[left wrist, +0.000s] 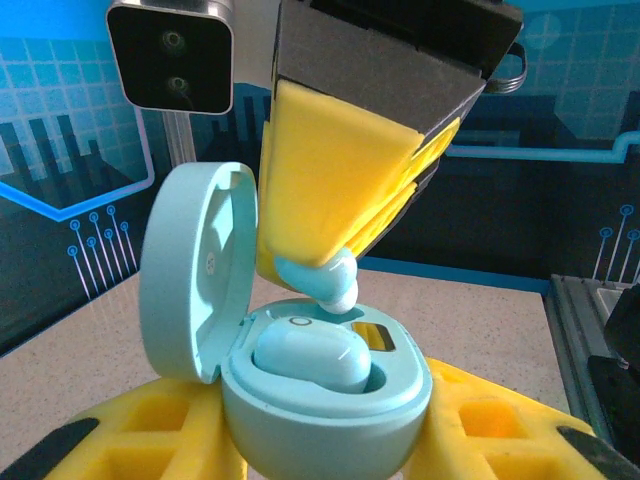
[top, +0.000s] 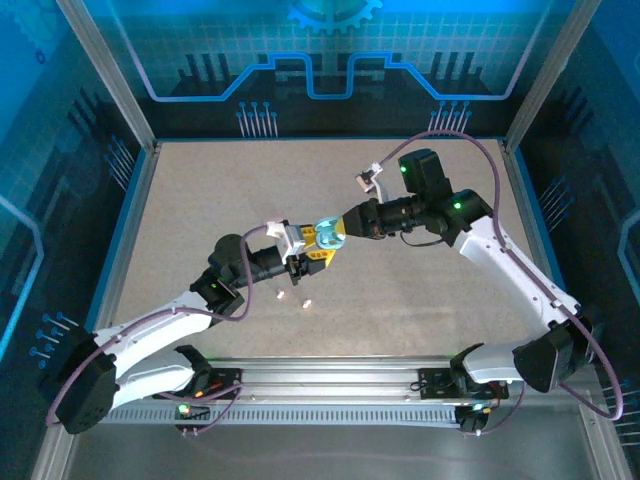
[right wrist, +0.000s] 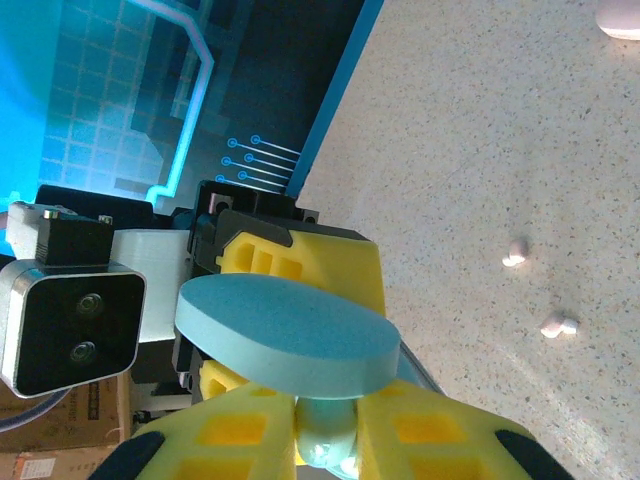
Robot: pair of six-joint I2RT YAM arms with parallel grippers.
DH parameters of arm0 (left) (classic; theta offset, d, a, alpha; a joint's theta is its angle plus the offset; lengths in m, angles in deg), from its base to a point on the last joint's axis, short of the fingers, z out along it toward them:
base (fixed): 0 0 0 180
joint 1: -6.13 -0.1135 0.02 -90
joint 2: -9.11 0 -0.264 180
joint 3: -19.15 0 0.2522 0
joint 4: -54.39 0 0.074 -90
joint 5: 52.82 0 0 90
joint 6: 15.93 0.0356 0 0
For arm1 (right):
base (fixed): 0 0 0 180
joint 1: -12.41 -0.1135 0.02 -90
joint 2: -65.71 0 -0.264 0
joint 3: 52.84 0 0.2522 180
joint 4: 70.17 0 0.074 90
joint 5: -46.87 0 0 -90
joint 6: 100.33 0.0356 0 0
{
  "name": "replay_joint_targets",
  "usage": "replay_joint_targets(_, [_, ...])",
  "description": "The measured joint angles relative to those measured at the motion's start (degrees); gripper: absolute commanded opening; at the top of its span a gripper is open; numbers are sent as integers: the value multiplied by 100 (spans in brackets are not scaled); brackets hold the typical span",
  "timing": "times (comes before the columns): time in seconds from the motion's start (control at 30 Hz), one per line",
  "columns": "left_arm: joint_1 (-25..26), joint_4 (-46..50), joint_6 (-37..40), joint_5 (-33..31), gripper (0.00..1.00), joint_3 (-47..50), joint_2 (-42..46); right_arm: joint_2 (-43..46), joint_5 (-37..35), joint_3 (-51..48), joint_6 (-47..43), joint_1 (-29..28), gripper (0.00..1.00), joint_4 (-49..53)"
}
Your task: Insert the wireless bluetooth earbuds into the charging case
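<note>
Clamps the charging case point(left wrist: 330, 405) right under the lens between the yellow foam pads point(left wrist: 480, 420) of the left tool point(left wrist: 325, 445), clenched on the base from both sides to turn its open top upward and steady it above the counter point(top: 420, 290). Leaves the lid point(left wrist: 195, 270) hinged open on the left, standing nearly upright, out of the way of anything coming from above. Shows one teal earbud point(left wrist: 310, 355) already seated in the case, snug in its well. Holds a second teal earbud point(left wrist: 325, 282) just behind and above it, pinched at the very tips of the right tool point(left wrist: 335, 250), clenched on that piece and slanting in from the upper right. Touches or almost touches the rim of the free socket point(left wrist: 378, 338); cannot tell which. Tilts the right tool steeply, probably to lead with the narrow end and to clear the lid. Meets the left tool over mid-counter in the overhead view, both raised. Leaves a pale earbud point(right wrist: 515, 252) and another pale earbud point(right wrist: 558, 324) loose on the counter farther right in the right wrist view, well apart from the case. Calls next for a short press straight into the socket before release.
</note>
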Motion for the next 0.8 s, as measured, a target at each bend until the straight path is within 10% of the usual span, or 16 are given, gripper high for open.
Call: replay_joint_targets(0.8, [0,-22,-153,-35,28,-26,-96,-20,-238,-35,103,-68,23,-90])
